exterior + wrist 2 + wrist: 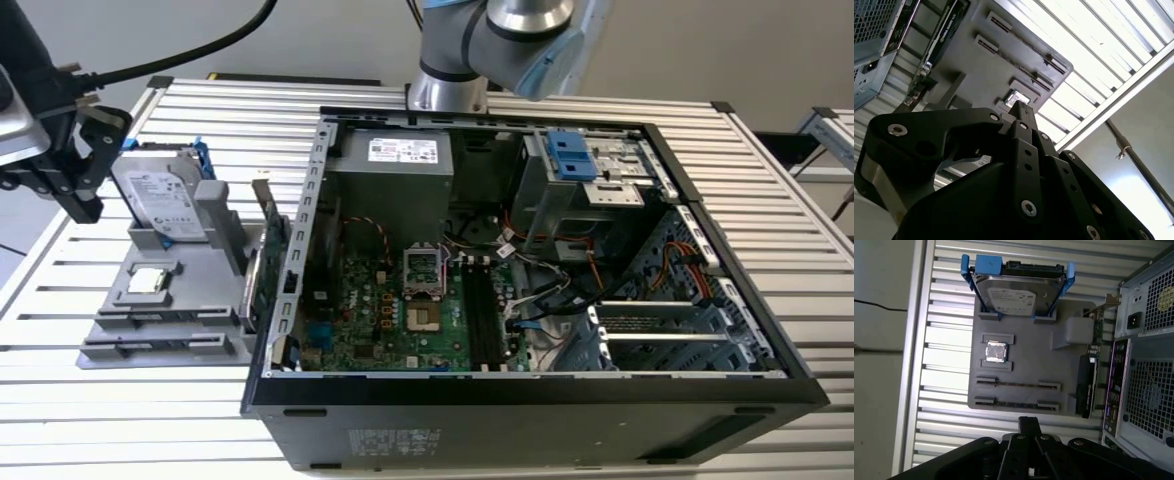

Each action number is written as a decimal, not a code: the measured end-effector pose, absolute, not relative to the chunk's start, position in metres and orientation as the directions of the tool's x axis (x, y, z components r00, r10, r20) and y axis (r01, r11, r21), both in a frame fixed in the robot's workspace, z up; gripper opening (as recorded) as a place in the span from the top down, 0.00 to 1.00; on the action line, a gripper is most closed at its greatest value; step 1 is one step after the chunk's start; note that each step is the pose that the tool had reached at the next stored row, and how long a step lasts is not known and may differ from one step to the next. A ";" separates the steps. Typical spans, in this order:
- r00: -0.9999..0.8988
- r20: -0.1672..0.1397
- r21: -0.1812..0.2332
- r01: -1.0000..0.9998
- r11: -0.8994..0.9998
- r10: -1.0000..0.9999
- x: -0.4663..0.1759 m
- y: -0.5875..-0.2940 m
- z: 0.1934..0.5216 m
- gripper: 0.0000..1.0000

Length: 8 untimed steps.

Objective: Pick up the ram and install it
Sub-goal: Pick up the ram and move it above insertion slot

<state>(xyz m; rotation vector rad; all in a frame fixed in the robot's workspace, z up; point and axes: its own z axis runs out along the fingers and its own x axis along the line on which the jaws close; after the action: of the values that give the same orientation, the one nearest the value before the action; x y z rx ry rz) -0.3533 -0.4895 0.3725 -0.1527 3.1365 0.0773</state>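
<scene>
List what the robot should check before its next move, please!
1. Black gripper apart from the grey plastic holder tray: ok.
2. Gripper holding something: no.
3. Dark-blue ram stick in the tray's two long slots: ok, both hold a thin stick.
4. Black computer case open, green motherboard uncovered: ok.
5. Silver hard drive in its blue frame clear of the gripper: ok.

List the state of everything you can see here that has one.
Hand: shut, near the holder.
Case: lying on its side, open.
Hard drive: upright in the holder.
Chip: flat in its pocket on the holder.
Card: on edge in the holder, beside the case.
</scene>
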 end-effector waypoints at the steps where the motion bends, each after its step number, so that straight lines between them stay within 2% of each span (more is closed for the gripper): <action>1: -0.995 -0.003 0.049 -0.099 0.994 -0.099 -0.353 -0.489 0.372 1.00; 8: -0.994 -0.003 0.049 -0.109 0.993 -0.109 -0.353 -0.489 0.372 1.00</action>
<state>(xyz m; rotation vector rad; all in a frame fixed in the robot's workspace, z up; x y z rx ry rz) -0.3534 -0.4895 0.3724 -0.1713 3.1358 0.0774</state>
